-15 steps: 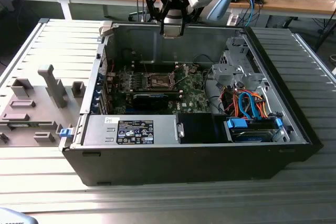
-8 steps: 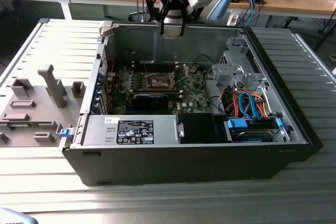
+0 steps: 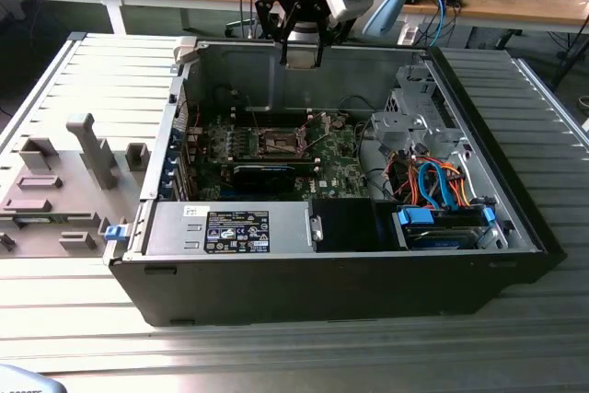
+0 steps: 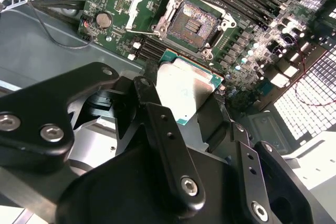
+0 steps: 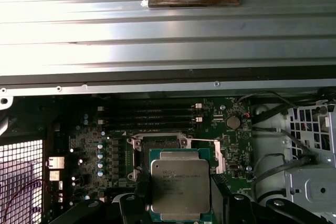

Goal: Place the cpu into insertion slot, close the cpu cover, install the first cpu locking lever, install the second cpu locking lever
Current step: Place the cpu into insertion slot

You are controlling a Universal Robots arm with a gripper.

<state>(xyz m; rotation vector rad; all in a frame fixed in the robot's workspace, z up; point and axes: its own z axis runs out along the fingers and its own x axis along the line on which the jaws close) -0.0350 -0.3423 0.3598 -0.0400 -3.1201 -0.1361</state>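
The gripper [image 3: 303,51] is closed on the one cpu [image 4: 185,90], held high above the single empty insertion slot [image 4: 195,23].

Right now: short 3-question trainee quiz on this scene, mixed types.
1. True or false: the cpu already sits in the slot.
2. The tool is: A) open, B) shut on the cpu, C) shut on a cable.
3. Fill in: the cover over the slot stands ____.

Key: 1 false, the tool holds it above the board; 2 B; 3 open.
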